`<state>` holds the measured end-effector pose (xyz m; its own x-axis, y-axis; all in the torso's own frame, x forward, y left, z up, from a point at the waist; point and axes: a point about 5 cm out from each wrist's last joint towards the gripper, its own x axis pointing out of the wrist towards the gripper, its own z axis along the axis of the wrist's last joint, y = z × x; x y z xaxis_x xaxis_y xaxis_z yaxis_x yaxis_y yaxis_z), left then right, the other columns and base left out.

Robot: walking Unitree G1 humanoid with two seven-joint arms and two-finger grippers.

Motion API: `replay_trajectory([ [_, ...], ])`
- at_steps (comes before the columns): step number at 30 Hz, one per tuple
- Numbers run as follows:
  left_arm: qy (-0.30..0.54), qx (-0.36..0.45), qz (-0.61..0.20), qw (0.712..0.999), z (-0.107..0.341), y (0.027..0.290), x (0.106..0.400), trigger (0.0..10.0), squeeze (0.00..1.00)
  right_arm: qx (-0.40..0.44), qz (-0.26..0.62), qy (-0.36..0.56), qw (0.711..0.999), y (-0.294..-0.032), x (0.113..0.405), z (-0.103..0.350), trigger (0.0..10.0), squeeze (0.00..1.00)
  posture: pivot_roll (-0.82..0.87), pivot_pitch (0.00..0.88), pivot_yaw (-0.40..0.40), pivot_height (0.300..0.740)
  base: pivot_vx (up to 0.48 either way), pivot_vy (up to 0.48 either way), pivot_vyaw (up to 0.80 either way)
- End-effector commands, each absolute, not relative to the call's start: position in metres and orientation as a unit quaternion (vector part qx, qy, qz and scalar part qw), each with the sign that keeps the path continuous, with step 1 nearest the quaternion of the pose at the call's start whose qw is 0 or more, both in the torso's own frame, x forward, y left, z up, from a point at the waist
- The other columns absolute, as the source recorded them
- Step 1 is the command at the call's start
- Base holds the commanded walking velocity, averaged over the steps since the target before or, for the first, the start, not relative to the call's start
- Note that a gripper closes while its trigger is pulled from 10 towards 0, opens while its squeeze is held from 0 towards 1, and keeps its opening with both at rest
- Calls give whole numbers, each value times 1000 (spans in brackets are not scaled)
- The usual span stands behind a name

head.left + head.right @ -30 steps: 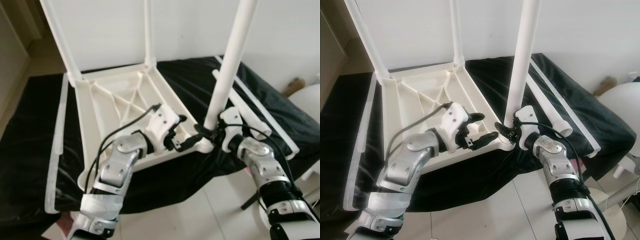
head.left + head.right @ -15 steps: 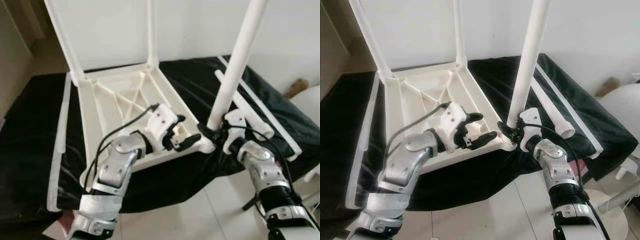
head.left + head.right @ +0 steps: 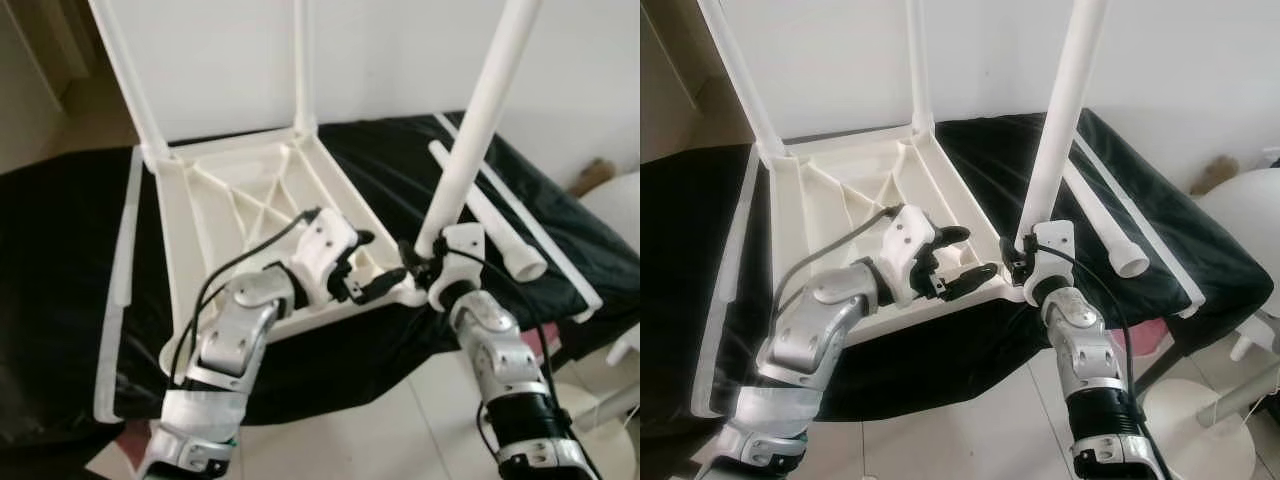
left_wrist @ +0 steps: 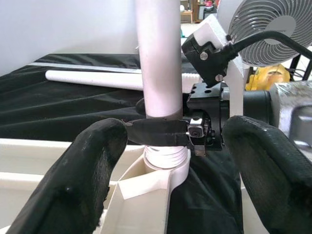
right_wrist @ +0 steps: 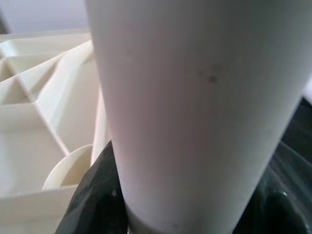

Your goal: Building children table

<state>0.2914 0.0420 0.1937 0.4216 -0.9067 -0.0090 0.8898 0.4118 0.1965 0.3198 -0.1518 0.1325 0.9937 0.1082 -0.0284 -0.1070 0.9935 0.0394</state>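
Left wrist view: right tool (image 4: 163, 132) clamps upright white leg (image 4: 158, 58); left tool (image 4: 170, 180) apart.

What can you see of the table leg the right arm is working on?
The table leg is a long white round tube, plastic by its look, standing nearly upright with a slight lean. Its threaded lower end sits in the corner socket of the upturned white tabletop. The right end effector is shut on it just above the socket. The left end effector, open, flanks the socket without touching the leg. Its top runs out of frame.
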Motion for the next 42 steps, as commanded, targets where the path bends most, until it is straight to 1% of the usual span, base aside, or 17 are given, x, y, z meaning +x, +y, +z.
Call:
replay_trajectory([
  [1, -47, 84, -502, 860, 192, 45, 294, 10000, 0, 35, -9, 61, 997, -162, 312, 115, 10000, 0, -23, 0, -5, 740, 0, 0, 0],
  [2, -47, 84, -500, 861, 192, 45, 295, 10000, 0, 43, -64, 63, 995, -162, 308, 113, 10000, 0, -26, 0, -9, 740, 0, 0, 0],
  [3, -49, 82, -497, 863, 193, 43, 297, 10000, 0, 50, -97, 69, 992, -159, 304, 113, 10000, 0, -23, 0, -2, 740, 0, 0, 0],
  [4, -53, 75, -499, 862, 195, 41, 296, 10000, 0, 57, -96, 67, 991, -152, 303, 113, 10000, 0, -21, 0, -1, 740, 0, 0, 0],
  [8, -54, 74, -502, 860, 195, 38, 295, 10000, 0, 68, -90, 64, 992, -145, 302, 116, 10000, 0, -26, 0, 4, 740, 0, 0, 0],
  [21, -55, 82, -500, 861, 198, 43, 297, 10000, 0, 57, -93, 67, 992, -142, 297, 122, 10000, 0, -3, 0, 13, 740, 0, 0, 0],
  [26, -55, 88, -500, 860, 198, 46, 297, 10000, 0, 52, -85, 54, 994, -147, 297, 126, 10000, 0, 6, 0, 9, 740, 0, 0, 0],
  [27, -55, 91, -498, 860, 199, 47, 297, 10000, 0, 51, -82, 48, 994, -149, 298, 128, 10000, 298, 9, 0, 3, 740, 0, 0, 0],
  [28, -55, 91, -498, 860, 199, 47, 297, 10000, 0, 51, -82, 48, 994, -149, 298, 128, 10000, 298, 9, 0, 3, 740, 0, 0, 0],
  [29, -56, 93, -494, 863, 199, 49, 299, 10000, 0, 49, -69, 36, 996, -151, 298, 132, 10000, 1000, 8, 0, -3, 740, 0, 0, 0],
  [33, -57, 91, -491, 864, 199, 50, 299, 10000, 0, 51, -54, 25, 997, -152, 299, 136, 10000, 1000, 8, 0, -4, 740, 0, 0, 0],
  [36, -57, 88, -491, 865, 198, 49, 298, 10000, 0, 37, 20, -6, 999, -166, 299, 149, 10000, 1000, 5, 0, -2, 740, 0, 0, 0],
  [40, -57, 88, -493, 864, 198, 49, 298, 10000, 0, 25, 50, -14, 998, -175, 300, 154, 10000, 1000, 6, 0, -1, 740, 0, 0, 0],
  [41, -57, 89, -493, 864, 198, 49, 298, 10000, 0, 18, 72, -14, 997, -178, 301, 155, 10000, 1000, 7, 0, -1, 740, 0, 0, 0],
  [42, -57, 89, -493, 864, 198, 49, 298, 10000, 0, 14, 85, -14, 996, -180, 302, 156, 10000, 0, 7, 0, -1, 740, 0, 0, 0],
])
